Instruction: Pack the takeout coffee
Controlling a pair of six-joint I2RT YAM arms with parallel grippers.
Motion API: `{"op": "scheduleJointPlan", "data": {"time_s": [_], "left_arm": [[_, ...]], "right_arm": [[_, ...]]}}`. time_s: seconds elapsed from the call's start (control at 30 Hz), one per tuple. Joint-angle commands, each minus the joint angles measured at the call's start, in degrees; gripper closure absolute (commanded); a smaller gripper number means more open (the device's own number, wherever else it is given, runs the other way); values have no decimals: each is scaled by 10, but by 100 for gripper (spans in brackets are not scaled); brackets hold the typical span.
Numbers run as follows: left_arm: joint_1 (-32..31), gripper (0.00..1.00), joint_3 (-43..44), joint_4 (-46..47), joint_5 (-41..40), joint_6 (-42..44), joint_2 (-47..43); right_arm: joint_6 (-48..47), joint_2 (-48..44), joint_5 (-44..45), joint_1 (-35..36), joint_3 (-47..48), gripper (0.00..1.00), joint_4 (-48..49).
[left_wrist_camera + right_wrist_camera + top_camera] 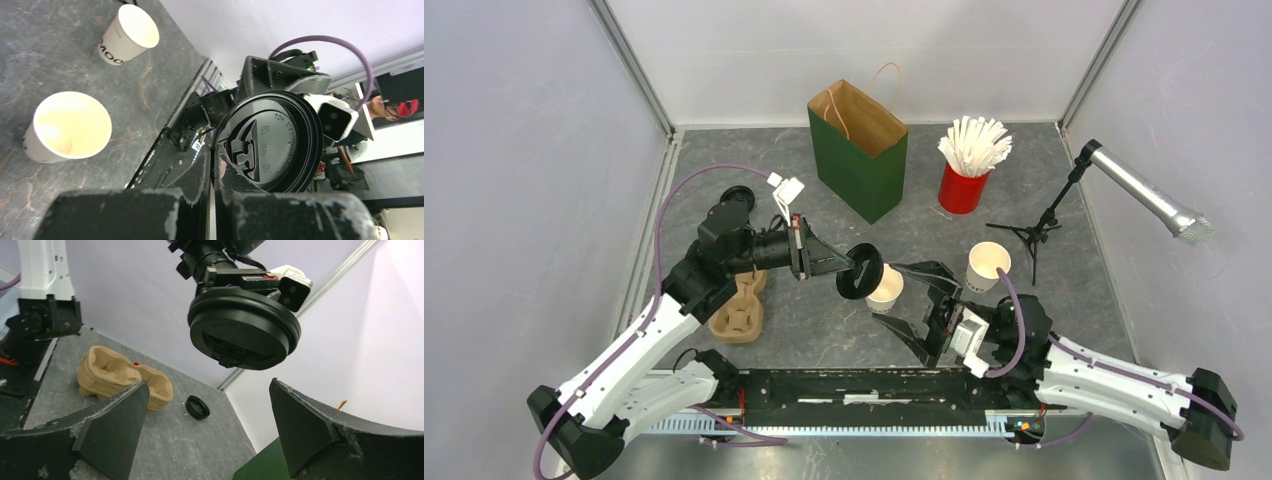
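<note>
Lid (267, 145) first: my left gripper (212, 172) is pinched tight on the rim of this black lid. It holds the lid up on edge at about ten o'clock of the nearer cup (886, 288) in the overhead view. I judge it is there so my right gripper can take it.

My right gripper (921, 306) is spread as wide as it goes, holding nothing, its mouth facing the held lid from four o'clock. That is likely so it can take the lid from my left gripper.

The second cup (987, 265) stands uncovered at two o'clock of the first. A second lid (736, 197) lies on the table far off at ten o'clock. The green bag (859, 150) stands open at twelve o'clock.

The held lid and my right fingers are well above the cup. My left arm covers part of the pulp carrier (737, 312), and the bag's inside is out of sight.
</note>
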Motion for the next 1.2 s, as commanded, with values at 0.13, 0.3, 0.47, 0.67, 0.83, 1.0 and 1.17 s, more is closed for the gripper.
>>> {"op": "scheduleJointPlan", "data": {"time_s": [0.13, 0.3, 0.47, 0.67, 0.83, 1.0, 1.17], "left_arm": [[-2, 98, -61, 162, 26, -154, -13], [-2, 98, -107, 265, 14, -249, -18], [-2, 98, -115, 286, 0, -280, -12], [-2, 98, -126, 308, -13, -303, -7], [-2, 98, -128, 308, -15, -307, -6], [-2, 98, -134, 308, -14, -309, -8], [-2, 98, -135, 307, -7, -311, -7]], "right_arm": [[5, 73, 71, 0, -29, 2, 264], [-7, 147, 50, -1, -17, 2, 381], [-15, 186, 35, -1, 11, 2, 389], [-21, 210, 45, 0, 19, 2, 424], [-31, 229, 38, 1, 37, 2, 420], [-41, 243, 32, 0, 55, 2, 403], [-45, 256, 28, 0, 60, 3, 406]]}}
